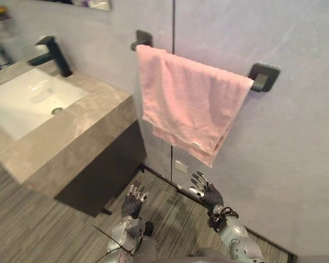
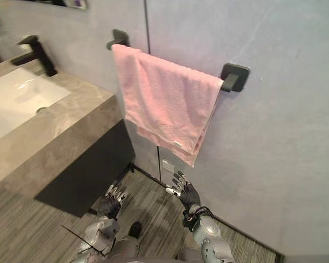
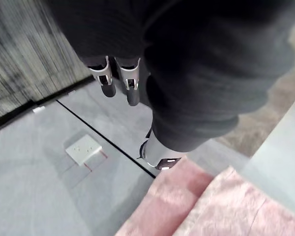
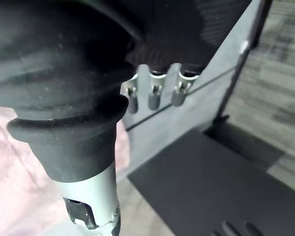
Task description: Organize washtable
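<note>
A pink towel (image 1: 189, 109) hangs folded over a black wall rail (image 1: 263, 76), just beside the tabletop (image 1: 85, 129) with its white sink (image 1: 27, 101) and black tap (image 1: 52, 55). Below the towel, the left robot hand (image 1: 132, 201) and right robot hand (image 1: 207, 192) are above the floor (image 1: 27, 230), both released, fingers relaxed, grasping nothing.

- Open air lay between my left hand (image 1: 132, 201) and my right hand (image 1: 205, 190), both loose-fingered, low over the floor (image 1: 33, 230).
- At 12 o'clock the pink towel (image 1: 189, 107) hung from the black bar (image 1: 263, 76), its lower edge well above my fingertips, with free room beneath.
- The grey wall (image 1: 296, 164) closed off 1 to 3 o'clock, near my right hand.
- At 10 o'clock the washtable (image 1: 82, 129) and its dark cabinet (image 1: 107, 170) blocked the way, near my left hand.
</note>
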### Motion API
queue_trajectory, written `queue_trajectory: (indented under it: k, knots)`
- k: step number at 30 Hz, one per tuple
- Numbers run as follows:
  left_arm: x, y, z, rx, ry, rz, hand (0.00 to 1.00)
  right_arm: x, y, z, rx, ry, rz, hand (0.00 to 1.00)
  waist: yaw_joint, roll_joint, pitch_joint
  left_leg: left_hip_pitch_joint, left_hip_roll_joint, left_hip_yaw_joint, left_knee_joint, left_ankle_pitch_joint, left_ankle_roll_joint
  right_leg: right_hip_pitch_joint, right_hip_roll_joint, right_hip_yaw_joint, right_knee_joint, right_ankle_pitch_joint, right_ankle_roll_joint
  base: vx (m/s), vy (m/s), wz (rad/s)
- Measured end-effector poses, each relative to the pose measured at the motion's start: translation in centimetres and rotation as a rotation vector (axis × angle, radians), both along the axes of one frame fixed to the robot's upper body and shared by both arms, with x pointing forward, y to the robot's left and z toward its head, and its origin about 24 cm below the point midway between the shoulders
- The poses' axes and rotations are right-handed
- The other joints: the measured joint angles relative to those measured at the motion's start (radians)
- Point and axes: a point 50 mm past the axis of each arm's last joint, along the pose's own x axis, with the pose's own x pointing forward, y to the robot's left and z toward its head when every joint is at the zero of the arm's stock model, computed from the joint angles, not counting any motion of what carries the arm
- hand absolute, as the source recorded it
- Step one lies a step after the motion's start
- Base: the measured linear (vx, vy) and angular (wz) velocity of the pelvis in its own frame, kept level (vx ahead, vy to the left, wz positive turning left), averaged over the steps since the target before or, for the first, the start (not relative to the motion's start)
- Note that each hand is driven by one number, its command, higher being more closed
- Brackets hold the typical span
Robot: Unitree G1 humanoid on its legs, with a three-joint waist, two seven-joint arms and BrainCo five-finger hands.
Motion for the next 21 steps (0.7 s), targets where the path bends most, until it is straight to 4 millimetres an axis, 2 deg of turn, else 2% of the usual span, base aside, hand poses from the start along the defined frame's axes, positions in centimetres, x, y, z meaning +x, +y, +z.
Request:
queue_trajectory:
  k: [2, 3, 5, 7, 9, 10, 11, 12, 13, 14, 15, 16, 18, 19, 21]
  knots:
    - [-0.1, -0.2, 0.0, -0.009, 0.002, -0.006, 0.0, -0.1, -0.8, -0.2, 0.012, 0.012, -0.044, 0.0, -0.022, -0.01, 0.005, -0.062, -0.021, 0.137, 0.15, -0.001, 0.007, -0.011, -0.044, -0.115, -0.013, 0.021, -0.004, -0.2, -0.18, 1.89]
    - [0.0, -0.2, 0.0, 0.0, -0.001, -0.03, 0.0, -0.7, -0.9, -0.8, 0.024, 0.043, -0.061, 0.0, -0.025, -0.011, 0.003, -0.06, -0.023, 0.265, 0.287, -0.023, 0.034, -0.005, -0.083, -0.201, -0.018, 0.026, -0.006, -0.12, -0.084, 1.68]
    - [0.3, -0.3, 0.2, 0.005, -0.015, -0.062, 0.0, -1.3, -0.8, -1.2, 0.031, 0.064, -0.067, 0.0, -0.026, -0.009, 0.002, -0.032, 0.001, 0.338, 0.354, -0.058, 0.062, -0.006, -0.108, -0.263, -0.019, 0.029, -0.009, -0.09, -0.026, 1.47]
    - [1.2, -0.7, 0.7, 0.007, -0.047, -0.095, 0.0, -1.8, -0.6, -1.5, 0.037, 0.082, -0.063, 0.0, -0.042, -0.004, -0.002, 0.027, 0.086, 0.474, 0.417, -0.125, 0.084, -0.006, -0.159, -0.385, -0.01, 0.03, -0.01, -0.11, 0.04, 1.75]
    - [1.8, -1.4, 0.9, 0.0, -0.058, -0.129, 0.0, -1.9, -0.7, -1.6, 0.039, 0.086, -0.072, 0.0, -0.059, 0.007, -0.004, 0.056, 0.163, 0.575, 0.43, -0.112, 0.102, 0.006, -0.193, -0.483, 0.028, 0.029, -0.009, -0.1, 0.09, 1.86]
    - [2.3, -2.0, 1.1, -0.014, -0.073, -0.153, 0.0, -1.8, -1.2, -1.5, 0.029, 0.081, -0.078, 0.0, -0.072, 0.012, 0.002, 0.042, 0.136, 0.631, 0.415, -0.089, 0.133, -0.001, -0.2, -0.491, 0.055, 0.029, -0.015, -0.11, 0.123, 2.42]
    - [2.6, -2.5, 1.4, -0.027, -0.083, -0.177, 0.0, -1.8, -1.3, -1.5, 0.027, 0.08, -0.084, 0.0, -0.093, -0.002, -0.004, 0.043, 0.076, 0.62, 0.326, -0.049, 0.189, -0.003, -0.198, -0.435, 0.004, 0.001, -0.017, -0.12, 0.117, 2.5]
    - [2.8, -2.3, 1.4, -0.029, -0.085, -0.177, 0.0, -1.8, -1.2, -1.6, 0.034, 0.08, -0.089, 0.0, -0.11, -0.034, -0.029, 0.092, 0.018, 0.592, 0.173, -0.038, 0.177, 0.012, -0.21, -0.404, -0.07, 0.043, 0.015, -0.12, 0.1, 2.25]
    - [2.9, -2.4, 1.4, -0.043, -0.086, -0.17, 0.0, -1.7, -1.3, -1.5, 0.034, 0.073, -0.096, 0.0, -0.108, -0.016, -0.03, 0.111, 0.039, 0.628, 0.179, -0.08, 0.177, 0.034, -0.216, -0.457, -0.092, 0.08, 0.045, -0.12, 0.17, 2.11]
    - [3.3, -2.5, 1.6, -0.048, -0.096, -0.172, 0.0, -1.1, -1.8, -1.3, 0.03, 0.054, -0.126, 0.0, -0.102, 0.013, -0.028, 0.142, 0.118, 0.706, 0.212, -0.147, 0.083, 0.044, -0.224, -0.54, -0.089, 0.088, 0.056, -0.09, 0.187, 1.73]
    - [3.3, -2.5, 1.4, -0.048, -0.088, -0.172, 0.0, -1.0, -2.0, -1.4, 0.027, 0.055, -0.135, 0.0, -0.103, 0.023, -0.028, 0.156, 0.133, 0.736, 0.19, -0.15, 0.048, 0.044, -0.241, -0.575, -0.079, 0.089, 0.057, -0.1, 0.265, 2.01]
    - [3.2, -2.5, 1.2, -0.052, -0.069, -0.177, 0.0, -0.6, -2.2, -1.6, 0.021, 0.063, -0.143, 0.0, -0.115, 0.031, -0.031, 0.167, 0.136, 0.804, 0.163, -0.132, 0.013, 0.046, -0.28, -0.627, -0.068, 0.096, 0.071, -0.09, 0.303, 1.63]
    - [2.8, -2.3, 0.8, -0.052, -0.048, -0.177, 0.0, -0.6, -2.3, -2.0, 0.024, 0.086, -0.161, 0.0, -0.099, 0.032, -0.03, 0.168, 0.086, 0.806, 0.118, -0.096, 0.027, 0.064, -0.319, -0.646, -0.078, 0.116, 0.101, -0.07, 0.285, 1.2]
    - [2.2, -2.0, 0.5, -0.046, -0.024, -0.177, 0.0, -0.7, -2.2, -2.0, 0.032, 0.089, -0.163, 0.0, -0.101, 0.031, -0.035, 0.175, 0.037, 0.779, 0.066, -0.078, 0.045, 0.083, -0.335, -0.665, -0.116, 0.142, 0.116, -0.05, 0.229, 0.82]
    - [1.9, -1.3, 0.3, -0.025, -0.005, -0.184, 0.0, -0.8, -1.8, -2.1, 0.047, 0.092, -0.164, 0.0, -0.102, 0.04, -0.038, 0.167, -0.018, 0.744, -0.01, -0.055, 0.064, 0.084, -0.346, -0.662, -0.16, 0.192, 0.118, -0.05, 0.314, 0.69]
